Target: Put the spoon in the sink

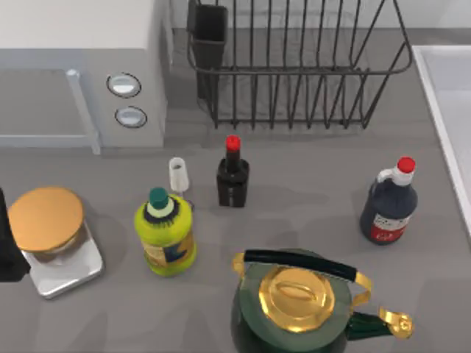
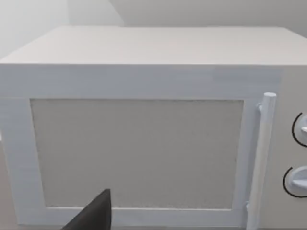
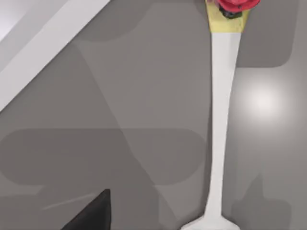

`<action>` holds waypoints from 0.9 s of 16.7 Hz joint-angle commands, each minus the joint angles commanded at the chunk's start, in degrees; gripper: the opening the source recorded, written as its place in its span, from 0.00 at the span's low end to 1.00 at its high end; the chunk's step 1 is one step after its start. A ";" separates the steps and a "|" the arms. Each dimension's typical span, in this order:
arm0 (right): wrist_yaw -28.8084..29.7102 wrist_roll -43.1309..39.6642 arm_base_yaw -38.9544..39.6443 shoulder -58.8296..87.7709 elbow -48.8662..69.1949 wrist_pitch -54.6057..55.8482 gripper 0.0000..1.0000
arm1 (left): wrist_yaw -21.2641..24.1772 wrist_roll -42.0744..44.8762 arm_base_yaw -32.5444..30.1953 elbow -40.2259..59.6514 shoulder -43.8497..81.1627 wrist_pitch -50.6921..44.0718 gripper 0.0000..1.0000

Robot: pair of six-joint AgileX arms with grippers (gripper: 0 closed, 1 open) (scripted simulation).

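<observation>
A pale grey-white sink (image 1: 444, 95) with a raised light rim sits at the right edge of the top view. In the right wrist view, a slim white spoon (image 3: 220, 120) lies flat on grey countertop, apart from the sink's rim (image 3: 43, 52) at upper left.

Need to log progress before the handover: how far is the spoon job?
Done: nothing yet. The spoon lies flat on the grey counter, outside the sink's rim.
In hand: the right gripper hovers over the counter beside the spoon's handle, apart from it.
Left: grasp the spoon, carry it over the rim and release it in the sink.
The left gripper is idle, facing the microwave.
</observation>
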 joint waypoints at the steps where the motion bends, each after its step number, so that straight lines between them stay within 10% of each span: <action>1: 0.00 0.05 -0.03 0.63 -0.79 1.31 1.00 | 0.00 0.00 0.00 0.00 0.00 0.00 1.00; 15: 0.00 0.35 -0.03 12.26 -13.37 25.66 1.00 | 0.00 0.00 0.00 0.00 0.00 0.00 1.00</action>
